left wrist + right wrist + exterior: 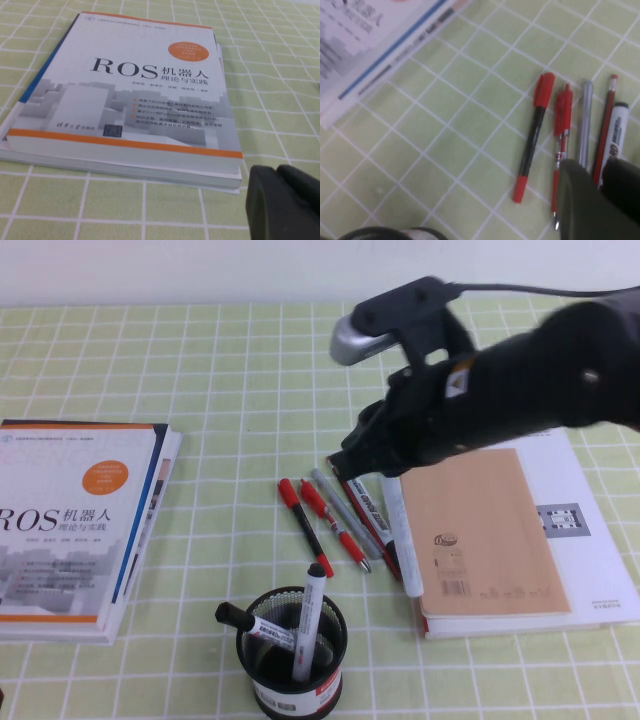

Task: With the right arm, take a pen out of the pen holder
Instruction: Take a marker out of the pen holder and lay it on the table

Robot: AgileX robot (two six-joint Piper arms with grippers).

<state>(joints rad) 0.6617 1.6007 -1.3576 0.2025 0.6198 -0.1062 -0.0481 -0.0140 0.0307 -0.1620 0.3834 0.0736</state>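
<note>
Pen holder point(300, 685) sits nearest; right pincer point(348, 462) overhangs loose pens point(345, 525), left pincer point(281, 172) beside book point(150, 90), grips indiscernible.

A cloth point(210, 370) of pale green squares ruled with white lines spread flat across the whole high view, from 6 o'clock up to the far edge. At 12 o'clock it met a plain off-white wall point(160, 270). The light was soft and even, and it left only faint shadows on the cloth.
</note>
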